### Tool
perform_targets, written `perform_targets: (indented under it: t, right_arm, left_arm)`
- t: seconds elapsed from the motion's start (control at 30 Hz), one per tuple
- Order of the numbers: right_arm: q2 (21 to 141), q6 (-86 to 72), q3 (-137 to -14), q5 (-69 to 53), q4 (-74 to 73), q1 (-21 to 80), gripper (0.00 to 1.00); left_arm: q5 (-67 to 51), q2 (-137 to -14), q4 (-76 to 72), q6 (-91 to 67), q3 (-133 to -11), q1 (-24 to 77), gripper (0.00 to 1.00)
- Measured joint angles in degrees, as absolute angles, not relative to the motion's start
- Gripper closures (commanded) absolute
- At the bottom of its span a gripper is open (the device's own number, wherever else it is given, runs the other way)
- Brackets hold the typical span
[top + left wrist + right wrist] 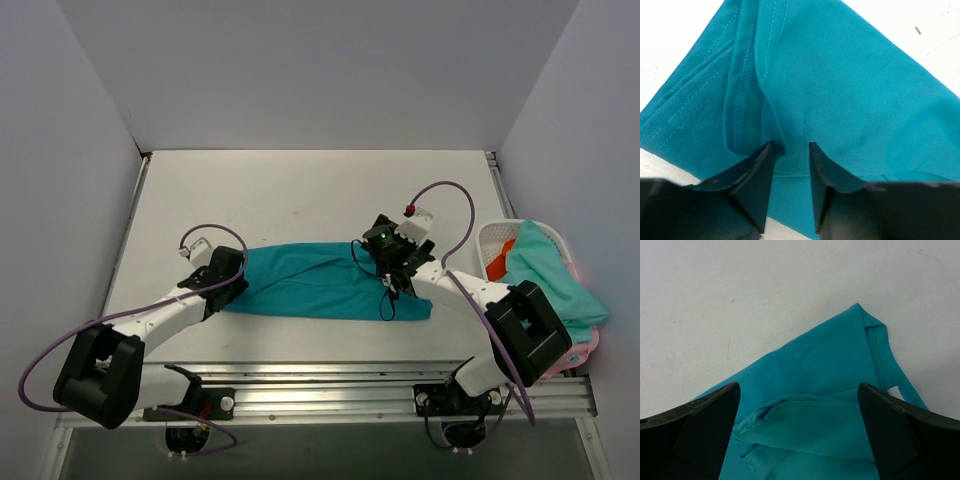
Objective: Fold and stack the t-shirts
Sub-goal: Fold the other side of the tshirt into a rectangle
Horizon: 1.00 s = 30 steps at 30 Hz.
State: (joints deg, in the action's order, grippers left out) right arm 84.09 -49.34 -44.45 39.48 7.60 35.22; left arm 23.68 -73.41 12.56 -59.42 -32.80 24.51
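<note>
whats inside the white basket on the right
A pale aqua shirt heaped in the basket, orange-red cloth beside it, pink cloth at the edge. Anything beneath is covered.

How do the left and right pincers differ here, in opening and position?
Opening: the left black two-finger pincer stands narrow, a raised fold of the deep teal cloth t-shirt between its tips, though a firm grip cannot be confirmed; the right black two-finger pincer is wide open, holding nothing. Position: the left is at the shirt's left end, the right toward its right end. Both hang low over the same shirt.
</note>
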Motion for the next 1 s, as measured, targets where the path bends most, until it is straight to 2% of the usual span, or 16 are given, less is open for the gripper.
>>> perform_targets:
  t: [0.13,0.23,0.4,0.53,0.63,0.77,1.0]
  right_arm:
    - [83.96,-49.36,-44.29,39.48,7.62,35.22,0.0]
    - [83.88,-49.36,-43.99,39.46,7.66,35.22,0.0]
    - [83.88,-49.39,-43.51,39.42,7.84,35.18,0.0]
    - [83.88,-49.36,-43.48,39.38,8.1,35.16,0.0]
    - [83.88,-49.36,-43.48,39.22,8.34,34.81,0.0]
    - [83.81,-49.36,-43.27,38.92,8.86,34.22,0.0]
    - [82.85,-49.36,-41.63,38.11,9.04,33.08,0.0]
  left_arm:
    - [22.44,-73.34,12.67,-59.2,-32.16,24.38,0.39]
    - [21.76,-72.75,13.15,-59.18,-31.66,24.32,0.3]
    - [21.8,-71.5,14.83,-59.11,-31.53,24.27,0.3]
    - [21.78,-71.42,15.66,-59.2,-31.53,24.27,0.44]
    - [21.69,-71.44,16.16,-59.18,-31.51,24.27,0.58]
    - [21.28,-71.94,16.23,-59.35,-31.4,24.27,0.62]
    - [20.69,-73.52,16.19,-59.75,-31.18,24.29,0.89]
